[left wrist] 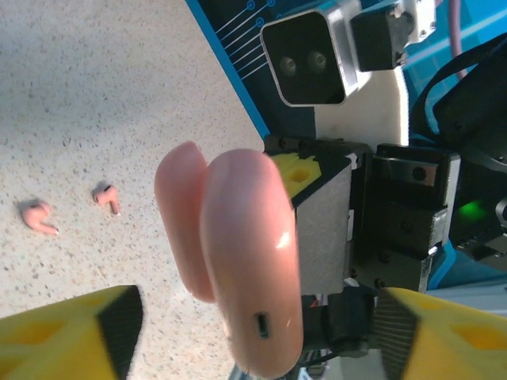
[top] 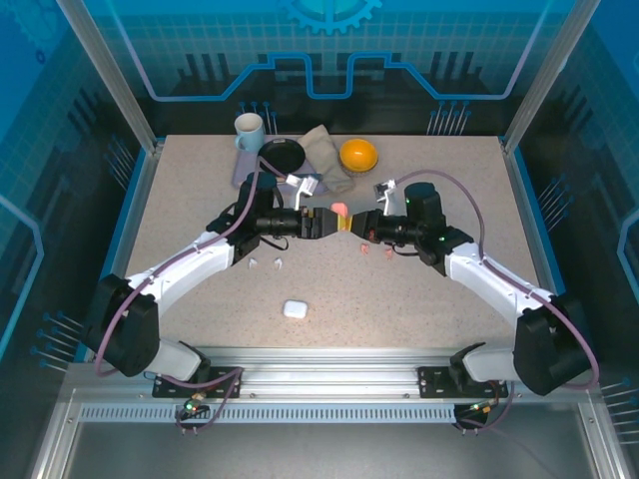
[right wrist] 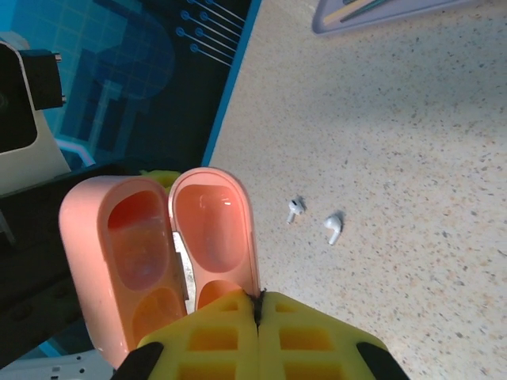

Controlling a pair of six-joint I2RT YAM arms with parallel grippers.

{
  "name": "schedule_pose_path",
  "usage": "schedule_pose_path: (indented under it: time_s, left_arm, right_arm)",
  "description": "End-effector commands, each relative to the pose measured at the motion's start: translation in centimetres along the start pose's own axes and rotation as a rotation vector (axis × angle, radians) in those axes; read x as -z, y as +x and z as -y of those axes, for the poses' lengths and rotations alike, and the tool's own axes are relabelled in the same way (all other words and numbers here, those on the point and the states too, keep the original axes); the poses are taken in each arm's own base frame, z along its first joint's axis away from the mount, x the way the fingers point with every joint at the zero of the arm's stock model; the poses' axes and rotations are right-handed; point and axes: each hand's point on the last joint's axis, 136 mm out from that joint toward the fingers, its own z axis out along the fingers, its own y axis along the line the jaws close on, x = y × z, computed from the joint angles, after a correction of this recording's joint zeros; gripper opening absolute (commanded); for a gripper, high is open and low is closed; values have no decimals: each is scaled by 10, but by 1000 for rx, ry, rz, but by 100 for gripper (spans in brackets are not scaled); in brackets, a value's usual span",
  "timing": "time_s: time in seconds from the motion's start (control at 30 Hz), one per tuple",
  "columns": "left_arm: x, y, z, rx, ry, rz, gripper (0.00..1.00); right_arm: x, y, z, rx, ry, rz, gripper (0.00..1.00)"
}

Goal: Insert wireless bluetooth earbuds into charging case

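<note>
Your right fingers (right wrist: 257, 305) are pinched tight on the rim of the open pink case (right wrist: 158, 253), holding it off the surface (right wrist: 396, 119) between the two arms. Its two halves lie side by side, with the long axis running straight out from those fingers and the hollows facing back at the right wrist. Your left fingers (top: 324, 224) stand spread wide on either side of the case, gripping nothing, so that arm is free. The pink earbuds (left wrist: 107, 198) lie flat on the surface below, apart from the case and nearer your right arm. Their stems seem to slant much the same way, across the left fingers' reach
</note>
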Motion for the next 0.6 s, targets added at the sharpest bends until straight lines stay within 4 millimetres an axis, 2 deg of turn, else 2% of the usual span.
schedule_pose_path:
  time_s: [0.0, 0.13, 0.3, 0.43, 0.57]
  left_arm:
    - [8, -16, 5, -37, -21, 13, 88]
    - [25, -34, 0, -54, -59, 25, 94]
    - [40, -53, -7, -85, -75, -5, 95]
    - [42, -60, -13, -108, -82, -88, 95]
    - [34, -58, -18, -115, -58, -196, 95]
  right_arm:
    - [7, -13, 4, 63, 75, -32, 0]
    - [11, -27, 11, 145, 166, -83, 0]
    - [8, -36, 19, 246, 249, -169, 0]
    - [8, -40, 24, 335, 304, -208, 0]
    - [8, -37, 25, 457, 336, -242, 0]
